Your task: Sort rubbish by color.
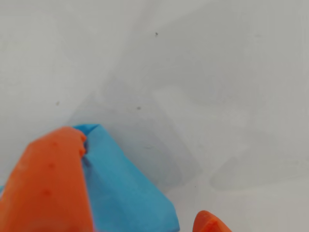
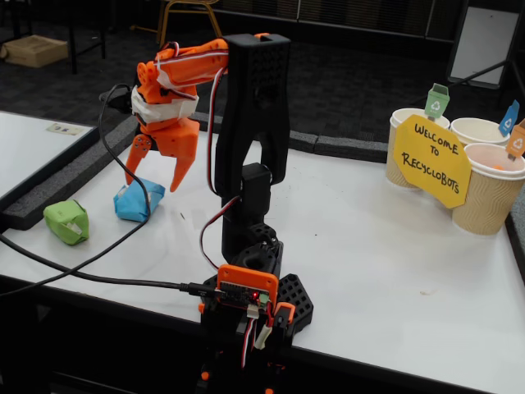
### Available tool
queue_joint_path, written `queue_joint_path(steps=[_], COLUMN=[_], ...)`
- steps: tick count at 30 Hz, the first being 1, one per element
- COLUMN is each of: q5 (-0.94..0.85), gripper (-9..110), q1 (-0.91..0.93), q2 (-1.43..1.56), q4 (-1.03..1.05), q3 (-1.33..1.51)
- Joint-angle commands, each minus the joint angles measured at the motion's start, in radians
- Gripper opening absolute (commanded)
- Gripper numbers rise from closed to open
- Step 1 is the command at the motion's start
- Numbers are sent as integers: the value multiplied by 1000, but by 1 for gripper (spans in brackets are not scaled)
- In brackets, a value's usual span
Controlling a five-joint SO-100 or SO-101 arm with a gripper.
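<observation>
A light blue wad of rubbish [image 2: 138,202] lies on the white table [image 2: 369,246], left of the arm's black base. My orange gripper [image 2: 154,185] hangs open just above it, one finger on each side. In the wrist view the same blue wad [image 1: 126,186] sits between the fingers of the gripper [image 1: 140,174] and lies against the big left finger [image 1: 48,183]; only the tip of the other finger shows at the bottom edge. A green wad [image 2: 67,222] rests further left near the table's edge.
Three beige paper cups [image 2: 490,193] with coloured flags stand at the far right behind a yellow sign [image 2: 431,160]. The arm's black base [image 2: 250,271] stands at the front middle. A black cable [image 2: 82,275] runs across the table's left front.
</observation>
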Motion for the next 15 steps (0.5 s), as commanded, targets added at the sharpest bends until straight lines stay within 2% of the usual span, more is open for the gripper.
queue_joint_path(steps=[1, 6, 15], q5=[-6, 2, 201], gripper=[20, 20, 20], q1=[5, -31, -44], q2=[31, 34, 40], q4=[40, 110, 199], q3=[-49, -57, -192])
